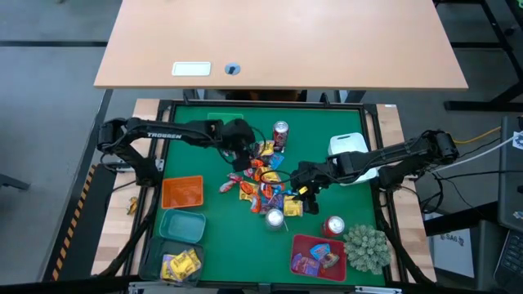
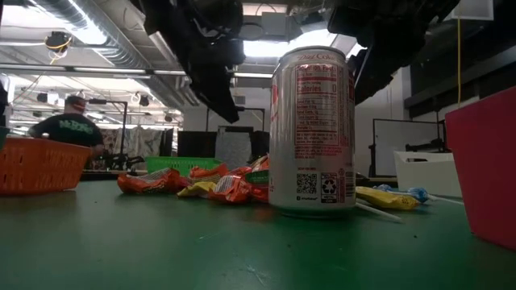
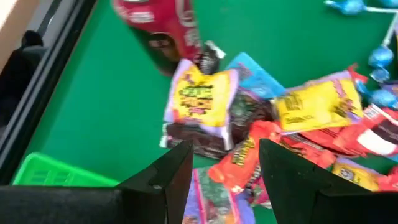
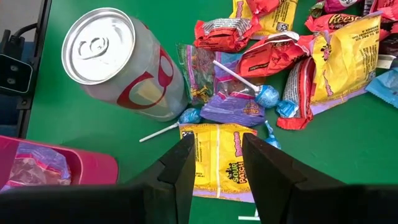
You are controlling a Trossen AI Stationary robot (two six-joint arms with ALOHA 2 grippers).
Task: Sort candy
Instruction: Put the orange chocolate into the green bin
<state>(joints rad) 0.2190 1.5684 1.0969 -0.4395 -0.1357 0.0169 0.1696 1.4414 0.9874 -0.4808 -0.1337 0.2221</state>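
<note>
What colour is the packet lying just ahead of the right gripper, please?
Yellow with purple ends; the right wrist view shows it best.

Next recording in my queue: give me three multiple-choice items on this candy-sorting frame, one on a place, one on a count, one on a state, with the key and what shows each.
1. Where does the spiky plant stand?
A. At the near right corner, beside the red bin
B. Inside the orange bin
C. At the far left corner

2. How many drink cans stand on the green mat?
A. One
B. Three
C. Five

3. How does the right gripper stand over the yellow packet?
A. Shut on the packet, lifted
B. Fingers apart, packet lying flat on the mat
C. Shut on a can

Key: 1 A, the high view shows the plant next to the red bin. 2 B, the high view shows three cans. 3 B, the right wrist view shows the packet flat between the parted fingers.
</note>
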